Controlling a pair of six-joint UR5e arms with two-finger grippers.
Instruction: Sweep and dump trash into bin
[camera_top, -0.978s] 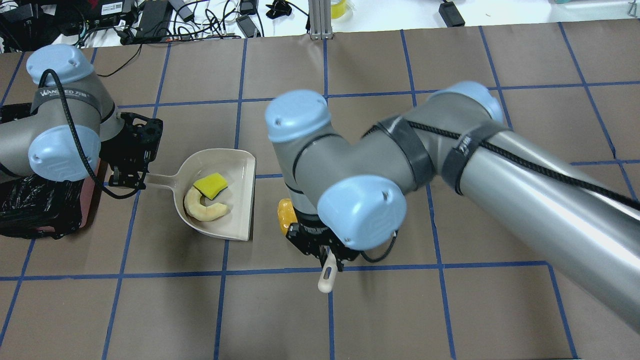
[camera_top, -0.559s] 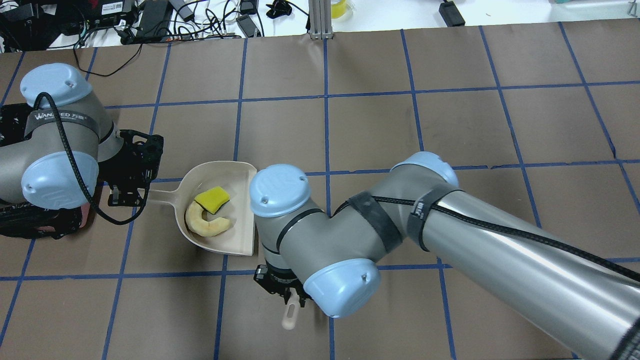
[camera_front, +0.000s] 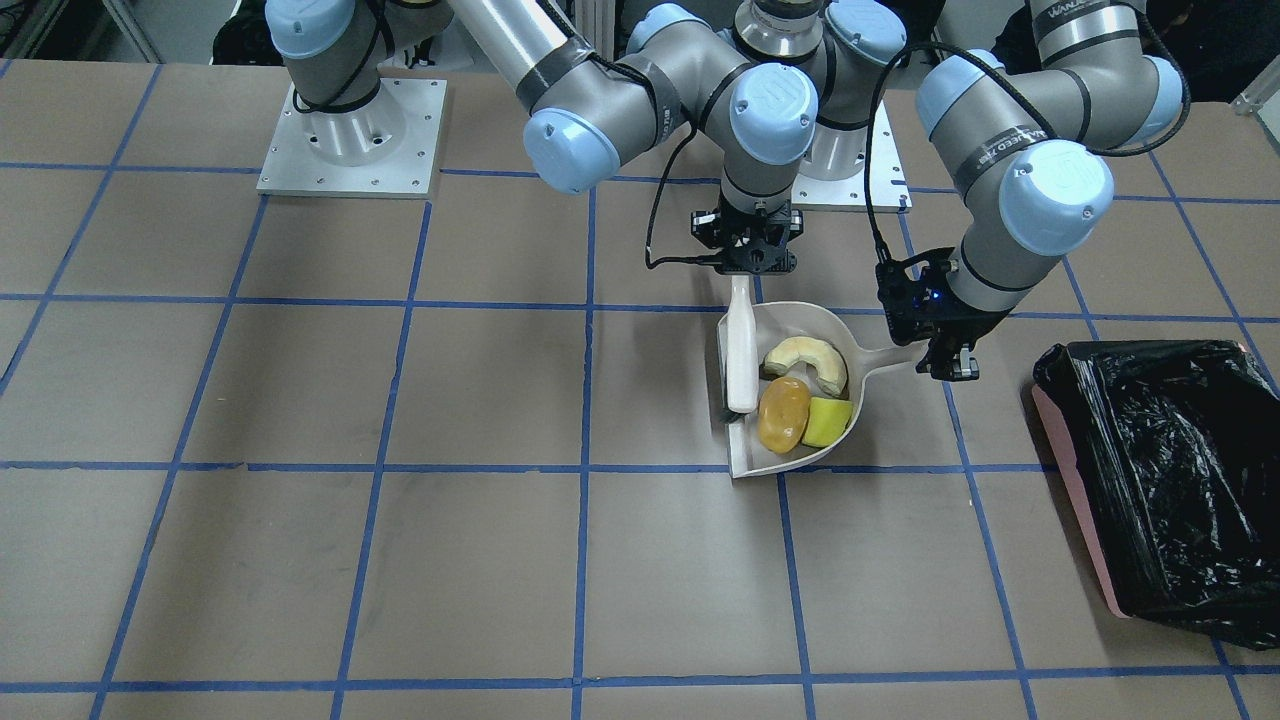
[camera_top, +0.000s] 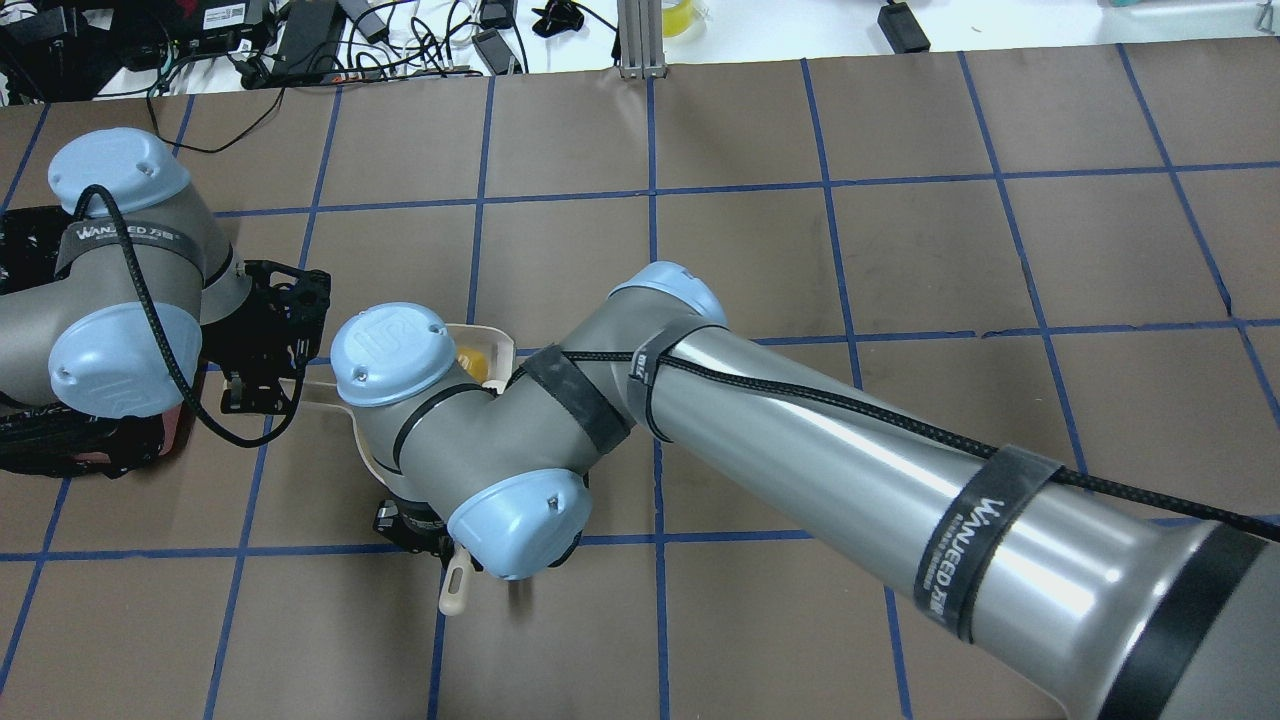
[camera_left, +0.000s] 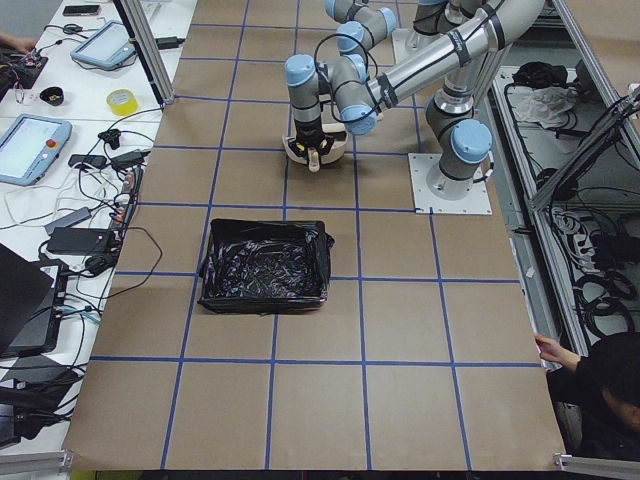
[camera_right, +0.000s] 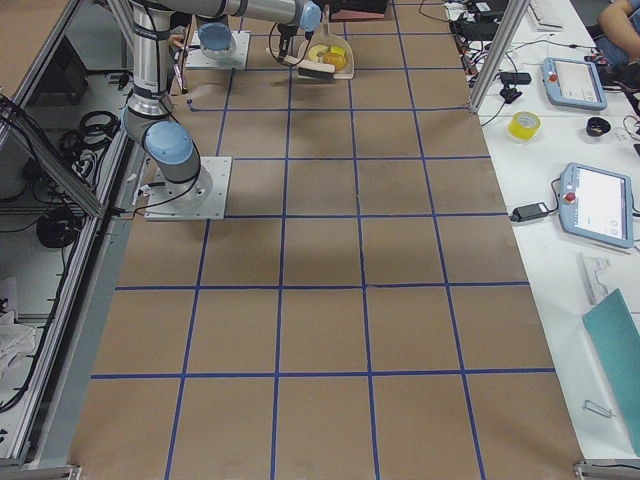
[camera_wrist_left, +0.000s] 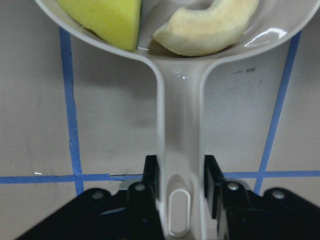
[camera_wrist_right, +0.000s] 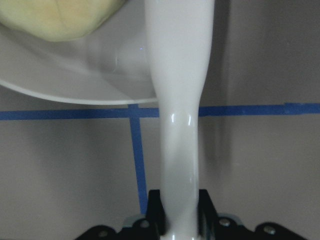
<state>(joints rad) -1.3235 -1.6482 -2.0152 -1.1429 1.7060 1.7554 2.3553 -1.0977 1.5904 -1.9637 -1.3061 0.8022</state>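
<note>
The beige dustpan (camera_front: 738, 462) lies on the table. All three trash pieces are in it: the potato-like lump (camera_front: 783, 413), the beige ring segment (camera_front: 805, 362) and the yellow-green wedge (camera_front: 828, 422). My left gripper (camera_front: 945, 350) is shut on the dustpan handle (camera_wrist_left: 180, 150). My right gripper (camera_front: 746, 255) is shut on the white brush (camera_front: 741, 355), which lies across the pan's open mouth beside the lump. In the overhead view my right arm hides most of the pan; only the lump (camera_top: 472, 362) shows. The pink bin (camera_front: 1075, 480) with its black bag stands beyond the left gripper.
The bin (camera_left: 265, 265) sits about one grid square from the dustpan (camera_left: 315, 150) toward the table's left end. Both arm bases stand behind the pan. Brown paper with a blue tape grid covers the table. Cables and devices lie along the far edge.
My right arm has swept the brush toward the dustpan, and the potato-like lump has gone from the table into the pan. The left gripper has kept hold of the handle.
</note>
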